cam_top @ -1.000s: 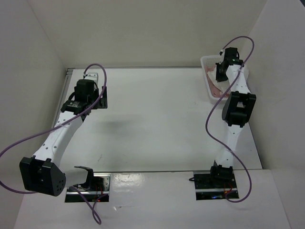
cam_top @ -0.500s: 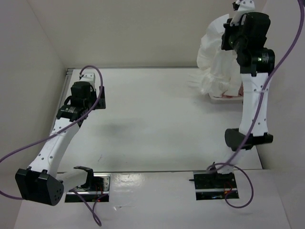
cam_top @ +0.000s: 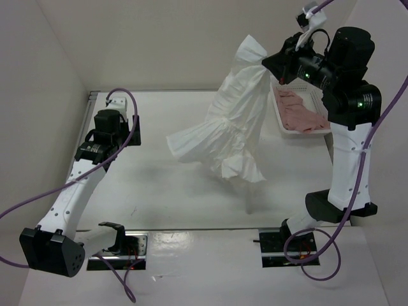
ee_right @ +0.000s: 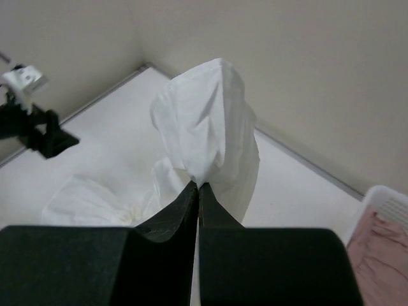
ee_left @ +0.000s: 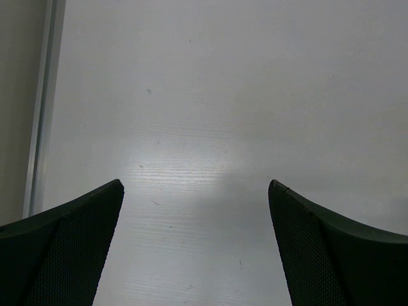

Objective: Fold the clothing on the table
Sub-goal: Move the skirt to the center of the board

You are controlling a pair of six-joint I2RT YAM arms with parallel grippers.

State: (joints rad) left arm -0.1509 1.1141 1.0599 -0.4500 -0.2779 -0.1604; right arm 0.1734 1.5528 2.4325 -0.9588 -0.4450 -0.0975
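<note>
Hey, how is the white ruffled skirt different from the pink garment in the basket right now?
The white skirt hangs in the air, pinched at its top by the shut right gripper; the pink garment lies in the white basket, held by nothing. The skirt hangs gathered in loose folds, while the pink garment is bunched up. Both are soft, crinkled fabric.
</note>
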